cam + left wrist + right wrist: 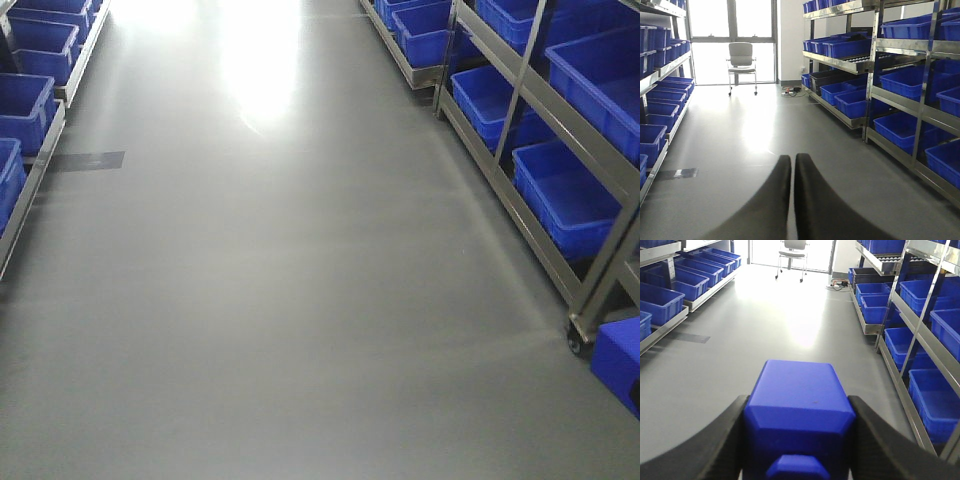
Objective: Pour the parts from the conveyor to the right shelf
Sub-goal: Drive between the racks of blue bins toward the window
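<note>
My right gripper [799, 412] is shut on a blue plastic parts box [797, 400], its black fingers [727, 440] pressed against both sides of it; I see the box's closed underside or wall, not its contents. A corner of that blue box [618, 360] shows at the right edge of the front view. My left gripper [792, 162] is shut and empty, its two black fingers [777, 195] nearly touching over the grey floor. The right shelf [560, 110] of steel rails runs along the right side with blue bins. A roller-conveyor shelf is in view on the right rack.
A grey aisle floor [280, 260] runs between two steel racks of blue bins, left [25, 100] and right [920, 390]. A caster wheel [575, 340] of the right rack stands by the box. A white office chair [742, 65] and windows are at the aisle's far end.
</note>
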